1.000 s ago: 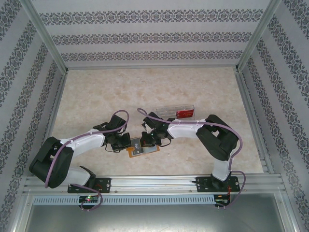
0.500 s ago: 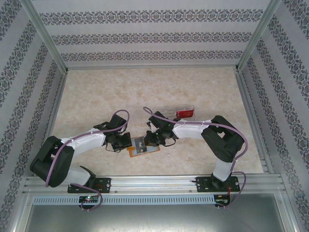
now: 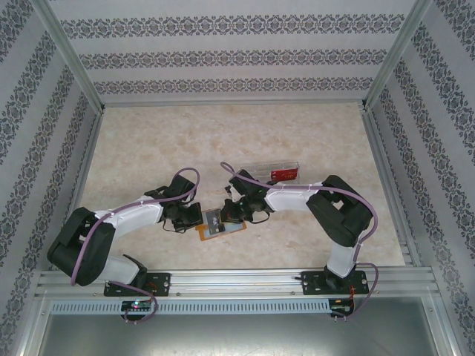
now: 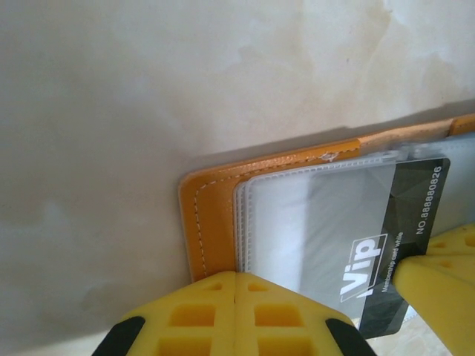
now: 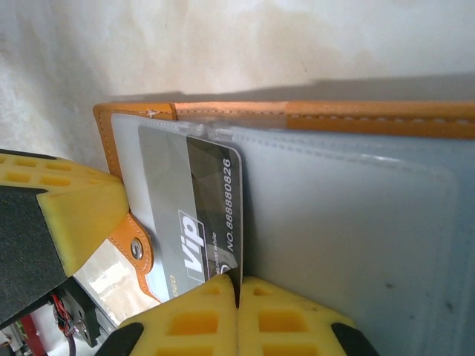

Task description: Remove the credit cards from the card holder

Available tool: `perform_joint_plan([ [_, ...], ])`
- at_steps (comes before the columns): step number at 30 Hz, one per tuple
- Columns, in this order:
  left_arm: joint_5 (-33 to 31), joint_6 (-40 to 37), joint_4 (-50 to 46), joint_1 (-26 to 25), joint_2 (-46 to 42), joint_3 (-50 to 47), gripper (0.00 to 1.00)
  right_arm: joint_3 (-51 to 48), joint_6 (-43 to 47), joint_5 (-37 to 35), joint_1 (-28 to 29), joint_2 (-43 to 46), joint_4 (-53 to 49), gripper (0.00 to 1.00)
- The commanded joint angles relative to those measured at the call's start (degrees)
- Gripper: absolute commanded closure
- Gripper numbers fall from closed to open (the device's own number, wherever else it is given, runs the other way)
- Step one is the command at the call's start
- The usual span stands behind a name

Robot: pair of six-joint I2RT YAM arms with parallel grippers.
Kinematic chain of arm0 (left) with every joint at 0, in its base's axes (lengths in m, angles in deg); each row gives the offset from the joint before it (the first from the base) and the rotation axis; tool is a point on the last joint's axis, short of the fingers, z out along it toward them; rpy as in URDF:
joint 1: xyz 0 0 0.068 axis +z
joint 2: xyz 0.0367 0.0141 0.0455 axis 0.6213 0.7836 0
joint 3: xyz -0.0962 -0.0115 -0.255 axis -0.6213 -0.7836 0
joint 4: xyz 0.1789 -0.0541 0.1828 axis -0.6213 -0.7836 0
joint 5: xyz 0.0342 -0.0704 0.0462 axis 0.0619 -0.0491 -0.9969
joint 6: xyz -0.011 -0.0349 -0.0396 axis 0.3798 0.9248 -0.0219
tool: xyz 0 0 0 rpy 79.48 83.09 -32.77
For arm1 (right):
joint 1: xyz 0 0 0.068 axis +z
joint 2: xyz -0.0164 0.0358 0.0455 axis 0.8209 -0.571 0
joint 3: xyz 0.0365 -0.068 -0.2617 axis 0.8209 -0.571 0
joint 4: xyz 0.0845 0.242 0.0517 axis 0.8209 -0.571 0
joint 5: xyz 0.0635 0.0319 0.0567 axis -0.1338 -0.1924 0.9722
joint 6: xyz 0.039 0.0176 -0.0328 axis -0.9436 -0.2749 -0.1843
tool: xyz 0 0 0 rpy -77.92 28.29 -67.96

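Observation:
The orange-tan card holder (image 3: pixel 210 229) lies open on the table between both arms. Its orange border (image 4: pixel 211 222) and grey translucent pockets (image 5: pixel 356 215) show close up. A credit card (image 5: pixel 211 200), dark grey with white "Vip" print and a number, sticks partway out of a pocket and looks pale where the plastic covers it. My right gripper (image 5: pixel 239 282) is shut on that card's near edge (image 4: pixel 415 200). My left gripper (image 4: pixel 235 276) is shut, its tips resting on the holder's outer edge. In the top view the left gripper (image 3: pixel 197 219) and right gripper (image 3: pixel 227 215) flank the holder.
A clear plastic compartment tray (image 3: pixel 260 169) with a red card (image 3: pixel 284 176) in it sits just behind the right wrist. The holder's snap tab (image 5: pixel 138 249) lies beside the left gripper's yellow finger (image 5: pixel 82 215). Patterned walls enclose the table; open tabletop stretches behind.
My right wrist has drawn a little to the right and back, and the holder has shifted slightly with it. The left arm has hardly moved.

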Motion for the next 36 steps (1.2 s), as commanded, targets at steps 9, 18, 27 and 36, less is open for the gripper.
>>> perform_joint_plan([
  [9, -1.54, -1.81, -2.56, -0.47, 1.28, 0.68, 1.00, -4.83, 4.29, -0.75, -5.21, 4.60, -3.15, 0.96],
  [18, -1.75, -2.36, -2.56, -0.47, 1.47, 0.76, 1.00, -4.66, 7.84, 0.54, -6.77, 7.69, -7.11, 0.96],
  [27, -1.99, -2.78, -3.00, -0.52, 0.75, 1.05, 1.00, -0.67, 11.93, -1.66, -6.85, 11.50, -15.06, 0.96],
  [36, -2.03, -3.38, -3.78, -0.52, -0.99, 2.85, 0.97, 9.70, 23.68, -10.26, -6.85, 17.58, -32.23, 1.00],
])
